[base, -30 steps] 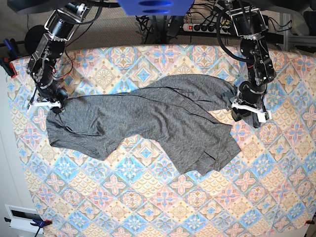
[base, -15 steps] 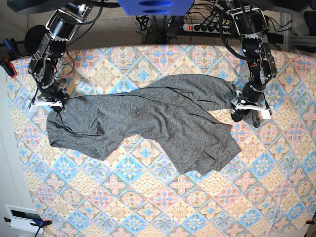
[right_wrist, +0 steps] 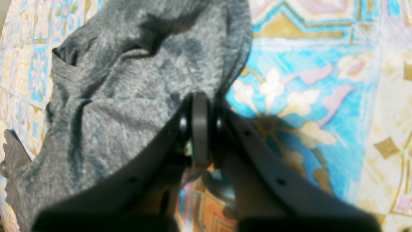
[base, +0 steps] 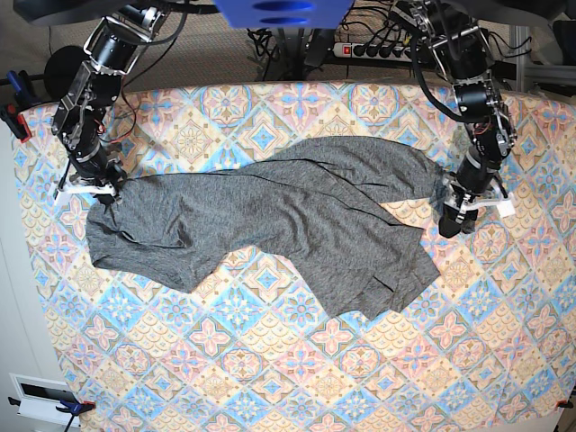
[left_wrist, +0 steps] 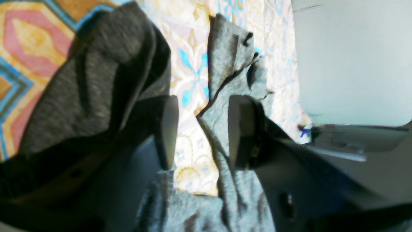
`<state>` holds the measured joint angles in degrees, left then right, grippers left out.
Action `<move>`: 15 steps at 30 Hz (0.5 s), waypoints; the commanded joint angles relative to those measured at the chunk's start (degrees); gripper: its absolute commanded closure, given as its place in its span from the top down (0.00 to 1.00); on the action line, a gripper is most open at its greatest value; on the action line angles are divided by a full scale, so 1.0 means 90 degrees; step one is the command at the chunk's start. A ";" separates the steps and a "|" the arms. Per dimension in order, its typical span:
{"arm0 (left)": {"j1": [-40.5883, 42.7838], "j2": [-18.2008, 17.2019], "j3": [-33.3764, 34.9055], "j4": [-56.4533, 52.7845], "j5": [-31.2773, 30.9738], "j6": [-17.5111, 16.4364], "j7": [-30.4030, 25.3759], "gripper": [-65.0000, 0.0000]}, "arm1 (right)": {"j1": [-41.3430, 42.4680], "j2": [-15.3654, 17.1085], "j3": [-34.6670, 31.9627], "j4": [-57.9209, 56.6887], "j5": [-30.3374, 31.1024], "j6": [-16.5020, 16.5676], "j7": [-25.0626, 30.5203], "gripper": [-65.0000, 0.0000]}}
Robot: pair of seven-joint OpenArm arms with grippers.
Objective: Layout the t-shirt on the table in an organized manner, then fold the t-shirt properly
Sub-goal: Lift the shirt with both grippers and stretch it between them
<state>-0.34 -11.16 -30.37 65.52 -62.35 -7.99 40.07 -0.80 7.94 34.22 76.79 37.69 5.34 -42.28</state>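
The dark grey t-shirt (base: pixel 288 216) lies crumpled and stretched across the patterned table (base: pixel 270 360). My right gripper (base: pixel 101 192) is at the shirt's left end. In the right wrist view that gripper (right_wrist: pixel 201 125) is shut on the edge of the t-shirt (right_wrist: pixel 135 80). My left gripper (base: pixel 459 214) sits at the shirt's right end. Seen from the left wrist, this gripper (left_wrist: pixel 202 129) has its jaws apart. T-shirt fabric (left_wrist: pixel 96 80) drapes around one finger, a fold stands against the other finger (left_wrist: pixel 238 129), and table (left_wrist: pixel 190 80) shows in the gap.
A power strip (base: pixel 369 49) and cables lie behind the table's far edge. Blue and red clamps (base: pixel 16 99) sit at the left edge, and a white box (base: pixel 40 396) is at the lower left corner. The table's right edge is close to my left gripper.
My left gripper has moved right and a little lower, and the shirt's right end has stretched out with it. The right gripper has stayed at the left end and closed tighter.
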 commanded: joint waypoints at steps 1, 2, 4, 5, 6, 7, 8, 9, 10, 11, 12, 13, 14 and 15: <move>0.0072 -0.0142 -0.0039 -0.0232 0.0144 0.0355 0.0211 0.38 | 0.0035 0.0060 -0.0007 0.0068 -0.0022 -0.0022 -0.0093 0.00; 0.0013 -0.0191 -0.0039 -0.0232 0.0026 0.0365 0.0378 0.38 | 0.0035 0.0060 -0.0007 0.0068 -0.0022 -0.0022 -0.0093 0.00; -0.0075 -0.0230 -0.0039 -0.0232 -0.0091 0.0433 0.0661 0.38 | 0.0015 0.0060 -0.0007 0.0078 -0.0022 -0.0022 -0.0093 0.00; -0.0094 -0.0240 -0.0039 -0.0232 -0.0091 0.0639 0.0758 0.38 | 0.0006 0.0060 -0.0007 0.0078 -0.0022 -0.0022 -0.0093 0.00; -0.0094 -0.0240 -0.0039 -0.0212 -0.0081 0.0902 0.0827 0.38 | 0.0006 0.0060 -0.0007 0.0078 -0.0022 -0.0022 -0.0093 0.00; -0.0104 -0.0260 -0.0030 -0.0115 -0.0062 0.1215 0.0837 0.38 | 0.0006 0.0060 -0.0007 0.0078 -0.0032 -0.0022 -0.0093 0.00; -0.0104 -0.0318 0.0000 0.0071 0.0007 0.1557 0.0827 0.38 | 0.0006 0.0060 -0.0007 0.0078 -0.0032 -0.0022 -0.0093 0.00; -0.0104 -0.0328 0.0000 0.0335 0.0134 0.1840 0.0827 0.38 | 0.0006 0.0060 -0.0007 0.0078 -0.0032 -0.0022 -0.0093 0.00; -0.0094 -0.0318 0.0000 0.0569 0.0241 0.2006 0.0837 0.38 | 0.0006 0.0060 -0.0007 0.0078 -0.0032 -0.0022 -0.0093 0.00; -0.0084 -0.0260 0.0000 0.0843 0.0358 0.2182 0.0856 0.38 | 0.0006 0.0060 -0.0007 0.0078 -0.0032 -0.0022 -0.0093 0.00; -0.0065 -0.0230 0.0000 0.1077 0.0446 0.2309 0.0866 0.38 | 0.0006 0.0060 -0.0007 0.0078 -0.0032 -0.0022 -0.0093 0.00; -0.0055 -0.0221 0.0000 0.1282 0.0544 0.2426 0.0866 0.38 | 0.0006 0.0060 -0.0007 0.0078 -0.0032 -0.0022 -0.0093 0.00; -0.0055 -0.0211 0.0009 0.1458 0.0632 0.2563 0.0905 0.38 | 0.0006 0.0060 -0.0007 0.0078 -0.0032 -0.0022 -0.0093 0.00; -0.0084 -0.0201 0.0009 0.1634 0.0710 0.2719 0.1042 0.38 | 0.0006 0.0060 -0.0007 0.0078 -0.0032 -0.0022 -0.0093 0.00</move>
<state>-0.05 -12.40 -30.33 78.98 -55.72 16.95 49.21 -1.13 7.97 34.22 76.84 37.67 5.17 -42.33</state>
